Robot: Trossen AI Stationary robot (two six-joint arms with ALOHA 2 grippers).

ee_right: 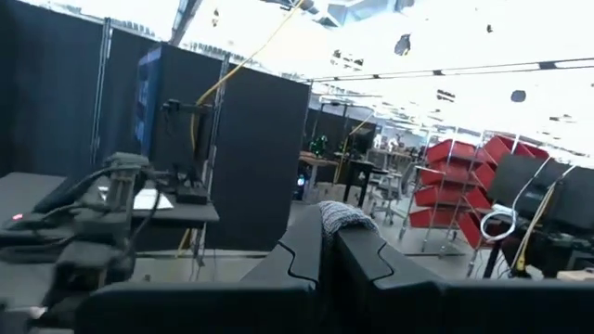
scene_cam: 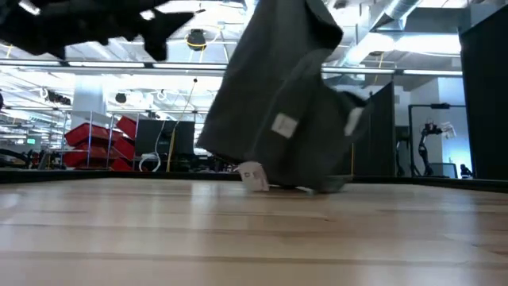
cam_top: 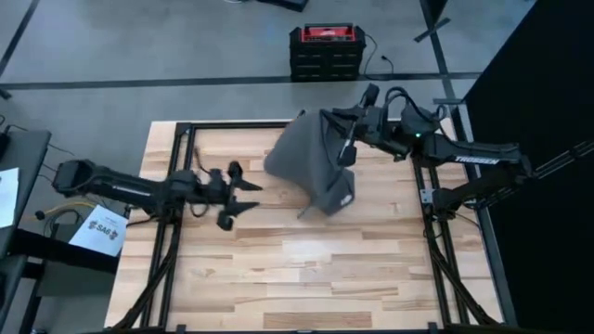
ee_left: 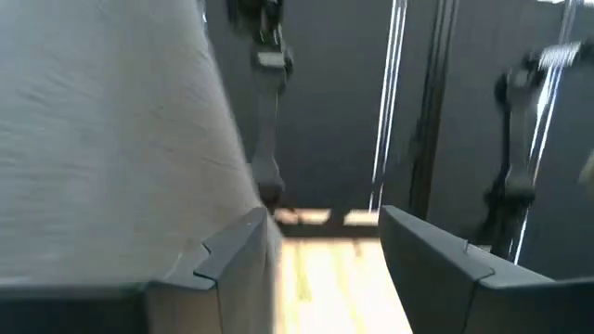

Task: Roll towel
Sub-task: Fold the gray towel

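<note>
We see the towel (cam_top: 311,158) hanging bunched above the far-centre of the table (cam_top: 306,269), its lowest folds touching or nearly touching the wood near a small white tag (scene_cam: 252,176). Its long axis runs mostly up and down, not flat along the boards. Our right gripper (ee_right: 329,243) has its fingers closed on a bit of grey cloth at the towel's top, at about two o'clock on the table in the high view. Our left gripper (cam_top: 243,195) hangs at about nine o'clock, fingers spread wide and holding nothing; the towel lies toward two o'clock from it, near but apart. We judge the left arm is the free one to take a second corner so the cloth can be spread before rolling. In the left wrist view a grey sheet fills one side; the towel's edges and corners are lost in folds, and we cannot tell which corner is held.
</note>
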